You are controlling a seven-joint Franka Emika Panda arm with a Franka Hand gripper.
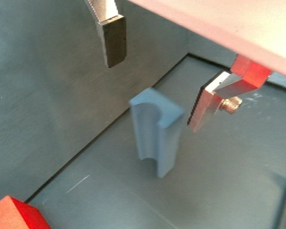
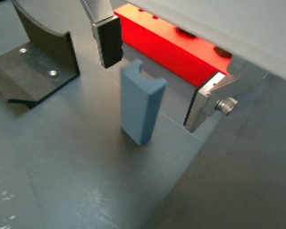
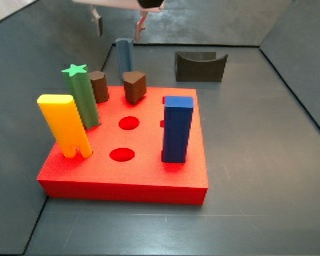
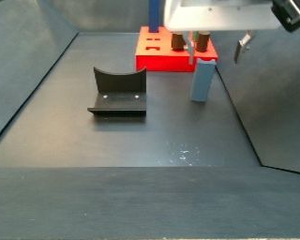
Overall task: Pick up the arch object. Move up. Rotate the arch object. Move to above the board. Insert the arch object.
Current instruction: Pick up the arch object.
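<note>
Presently, in a wrist view, the tool (image 1: 160, 73) hangs spread wide over the arch object (image 1: 156, 131), one finger (image 1: 113, 41) on each side and clear of it, holding nothing; the pale blue piece stands upright on the grey floor, its top showing a shallow notch. In a wrist view from the opposite side, the tool (image 2: 157, 76) shows the same: dark pad to one flank, silver plate to the other, the arch object (image 2: 140, 106) between them but untouched, with the board (image 2: 167, 49) just behind it and the fixture (image 2: 38, 54) off to one side, nothing in it. In a side view the board (image 3: 123, 180) carries a yellow post (image 3: 61, 126), a green star post (image 3: 81, 96), two brown pieces (image 3: 135, 87) and a dark blue square post (image 3: 176, 128), each seated upright; two round holes in the top are open. The arch object (image 3: 123, 54) stands beyond the board's far edge, under the tool (image 3: 120, 31). In a side view from the far end, the arch object (image 4: 204, 78) stands on the floor just beside the board (image 4: 156, 62), the tool (image 4: 219, 44) above it, the fixture (image 4: 117, 91) well apart. Judgement: the pick is still to be made. Lower squarely until the pads bracket the upper flat faces, keep centred so neither pad nudges the piece over, then close.
</note>
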